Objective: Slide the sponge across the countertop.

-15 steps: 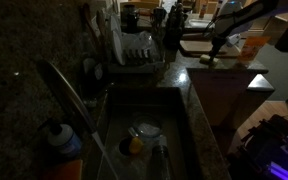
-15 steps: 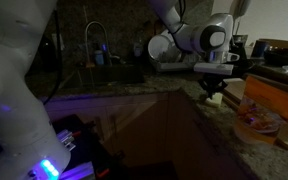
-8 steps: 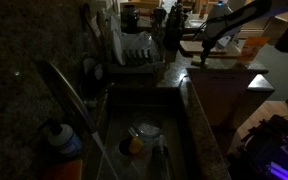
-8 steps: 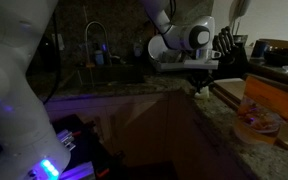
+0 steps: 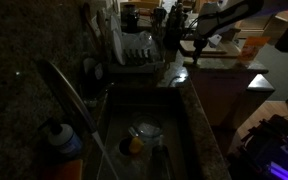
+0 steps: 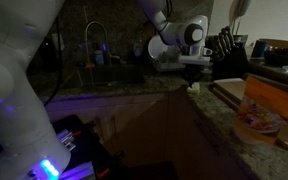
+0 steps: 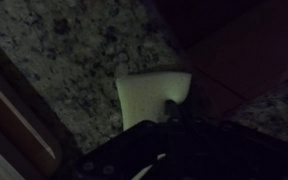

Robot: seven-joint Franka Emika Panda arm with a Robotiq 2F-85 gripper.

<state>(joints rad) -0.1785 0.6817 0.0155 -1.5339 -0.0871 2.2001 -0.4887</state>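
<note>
The sponge is a pale yellowish-green pad lying flat on the dark speckled countertop. My gripper stands over it with its fingertips together, pressing on the sponge's near edge. In both exterior views the gripper points straight down at the counter near the sink's corner, with the sponge showing as a small pale patch under it. The scene is very dark.
A sunken sink with dishes and an orange-yellow round item lies beside the gripper. A faucet and a dish rack stand behind. A tan board, a knife block and an orange package sit further along.
The gripper and the sponge under it have slid along the countertop, away from the tan board and toward the sink corner.
</note>
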